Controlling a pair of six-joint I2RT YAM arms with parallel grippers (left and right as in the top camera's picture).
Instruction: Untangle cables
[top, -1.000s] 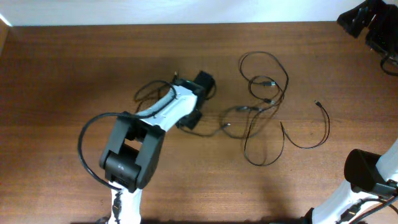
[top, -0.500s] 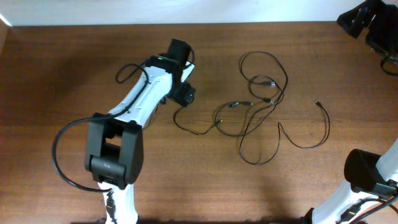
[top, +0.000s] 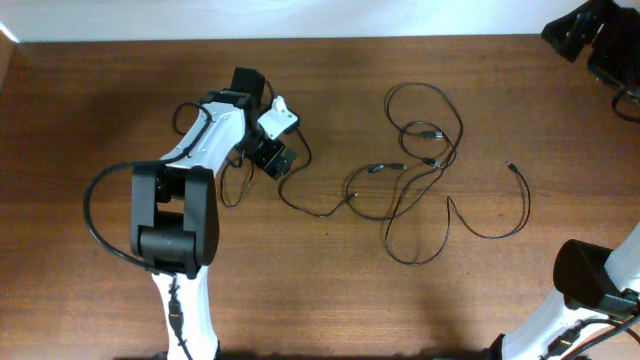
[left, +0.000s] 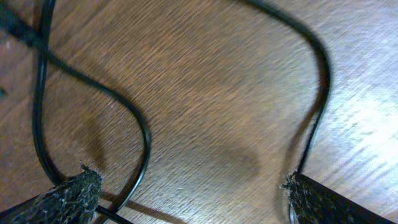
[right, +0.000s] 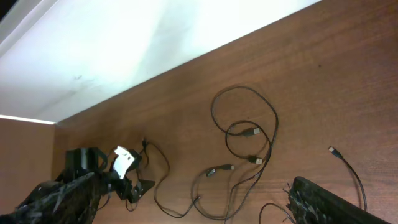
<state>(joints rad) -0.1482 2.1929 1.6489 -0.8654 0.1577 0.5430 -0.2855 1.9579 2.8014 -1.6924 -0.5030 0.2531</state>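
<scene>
Left end effector (left: 186, 193): jaws wide apart, clamped on nothing, low over the table (left: 217, 81).
Between my fingertips: a curved strand (left: 318, 93) drops to the fingertip (left: 314, 198) at the wrist view's right. A looped strand (left: 140, 124) passes just beside the other one.
My place: well left of the tangle (top: 425, 150) in the overhead view.
Cables: the tangle is several thin loops with small plugs (top: 432, 133). A trailing strand (top: 310, 208) runs from the tangle's left side toward me. A loose cable (top: 505, 228) lies just right of the tangle, and its inner end meets it.
Step, as I judge it: grip one strand and draw it clear of the tangle.
Doing it well: I should centre on a single strand and close on that alone, since catching both would drag the loop along. Then pull low and slow, away from the tangle.
Risk: a plug may snag in a loop. If the whole tangle slides, I should stop.
Right end effector (right: 193, 199): jaws apart, empty, raised well back from the tangle. It could pin the tangle while I pull.
</scene>
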